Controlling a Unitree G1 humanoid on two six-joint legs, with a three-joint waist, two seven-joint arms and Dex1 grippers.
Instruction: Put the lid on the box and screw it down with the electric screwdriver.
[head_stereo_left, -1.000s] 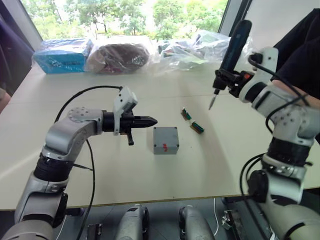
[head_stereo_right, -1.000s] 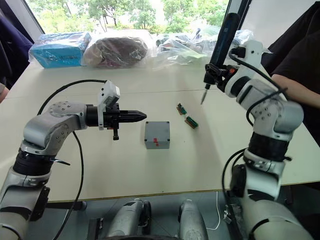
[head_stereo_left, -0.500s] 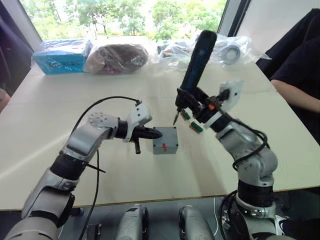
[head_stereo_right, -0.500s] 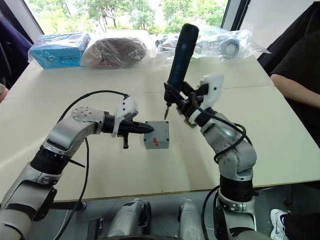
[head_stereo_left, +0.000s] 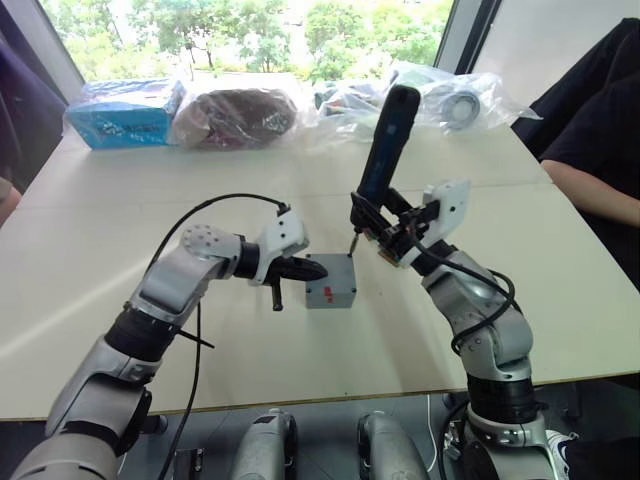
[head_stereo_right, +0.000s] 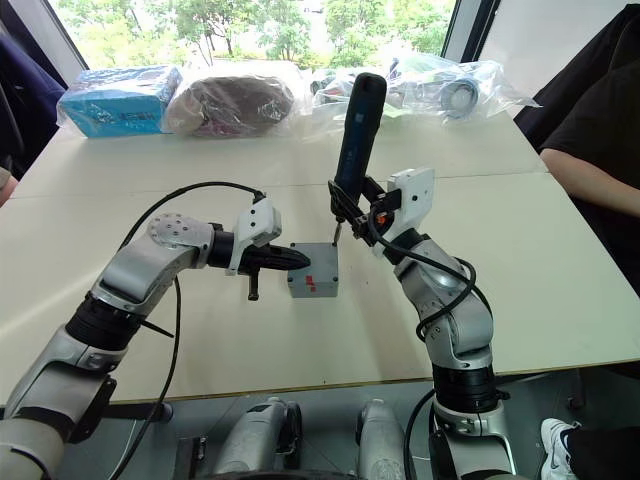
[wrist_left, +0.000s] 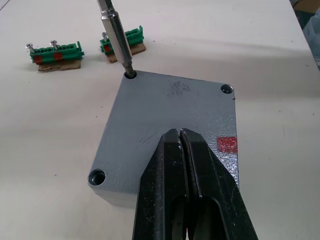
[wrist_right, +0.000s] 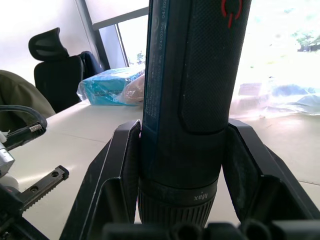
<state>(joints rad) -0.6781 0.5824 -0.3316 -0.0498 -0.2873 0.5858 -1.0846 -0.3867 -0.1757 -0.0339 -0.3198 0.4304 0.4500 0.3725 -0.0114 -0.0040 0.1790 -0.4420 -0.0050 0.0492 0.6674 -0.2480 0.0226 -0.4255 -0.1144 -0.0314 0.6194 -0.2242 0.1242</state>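
Your left gripper (wrist_left: 181, 150), fingers pressed together, now rests on lid (wrist_left: 170, 125), pinning it flat on box (head_stereo_left: 331, 290) mid-table. Your right gripper (wrist_right: 180, 150), clamped around electric screwdriver (head_stereo_left: 386, 135), has swung in from far right; bit now seats in far corner hole. Judgement: screwing begins. Lid: grey, speckled, red mark, other visible holes look empty. Green circuit pieces (wrist_left: 55, 49) sit just beyond.

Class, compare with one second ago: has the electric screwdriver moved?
Yes. The electric screwdriver has swung in from the robot's right and down; its bit now sits at a far corner hole of the lid.
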